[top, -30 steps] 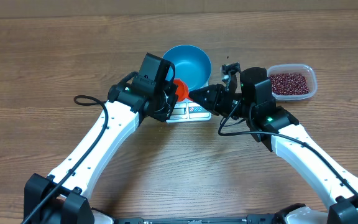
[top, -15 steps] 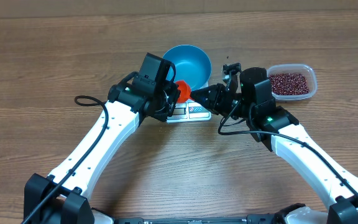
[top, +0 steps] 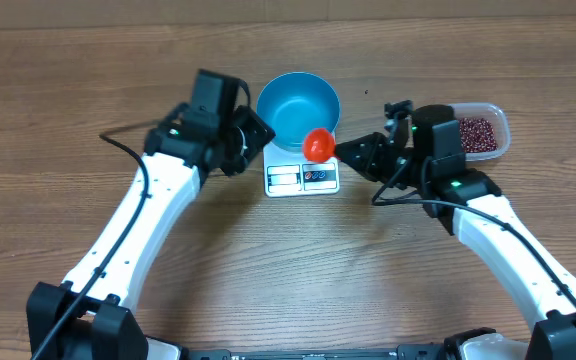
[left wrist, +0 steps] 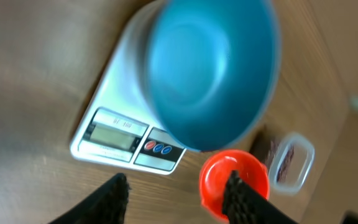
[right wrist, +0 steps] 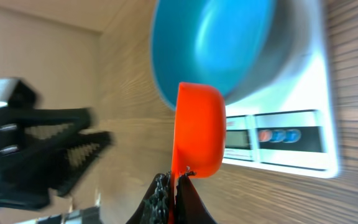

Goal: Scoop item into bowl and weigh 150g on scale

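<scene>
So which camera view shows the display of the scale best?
The left wrist view: the display and buttons of the scale appear large and unobstructed, though slightly blurred. Overhead shows the display whole but small. In the right wrist view, the red scoop hides part of it.

I can read nothing here: the display (left wrist: 109,133) on the small flat white rectangular scale (left wrist: 114,93), lower left of the left wrist view, is blurred.
</scene>
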`<state>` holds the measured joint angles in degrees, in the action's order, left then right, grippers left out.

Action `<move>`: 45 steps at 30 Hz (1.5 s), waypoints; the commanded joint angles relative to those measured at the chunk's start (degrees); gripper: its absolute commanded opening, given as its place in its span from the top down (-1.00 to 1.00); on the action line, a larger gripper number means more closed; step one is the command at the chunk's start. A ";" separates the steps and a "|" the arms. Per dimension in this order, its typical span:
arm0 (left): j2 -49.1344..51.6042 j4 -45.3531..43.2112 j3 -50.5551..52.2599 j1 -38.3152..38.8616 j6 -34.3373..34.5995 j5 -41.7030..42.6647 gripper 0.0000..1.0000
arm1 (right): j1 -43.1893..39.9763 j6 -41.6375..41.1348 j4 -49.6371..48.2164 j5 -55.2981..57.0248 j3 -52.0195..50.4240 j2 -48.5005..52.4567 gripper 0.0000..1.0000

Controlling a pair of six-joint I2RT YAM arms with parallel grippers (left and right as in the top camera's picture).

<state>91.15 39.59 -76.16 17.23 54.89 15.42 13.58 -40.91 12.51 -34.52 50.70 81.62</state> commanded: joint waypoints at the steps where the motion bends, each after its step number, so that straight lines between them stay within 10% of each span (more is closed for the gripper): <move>1: -0.07 2.05 -5.92 -0.50 -26.12 6.93 -0.18 | -3.13 5.14 2.19 -0.52 1.22 -4.07 0.92; 12: -0.09 15.96 -16.35 6.40 -43.71 1.90 -0.38 | -20.02 24.39 30.34 2.23 16.83 -8.66 0.93; 24: -0.04 18.29 -16.09 18.10 -44.63 -0.76 -0.96 | -33.64 32.48 38.42 2.56 19.50 -8.66 0.93; 29: 0.48 16.94 -13.68 21.22 -43.65 -4.90 -0.23 | -33.64 32.46 38.58 2.56 19.45 -8.66 0.92; 32: 1.86 16.37 -10.64 22.34 -37.81 -11.02 0.92 | -33.64 32.44 38.53 3.02 19.45 -8.66 0.93; 45: 5.40 -4.66 7.78 22.82 -31.50 -23.30 0.91 | -33.64 32.41 39.32 3.89 19.45 -8.66 0.93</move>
<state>96.68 38.57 -70.91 39.79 21.80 -1.74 -19.88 -8.97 51.88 -31.48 69.01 73.97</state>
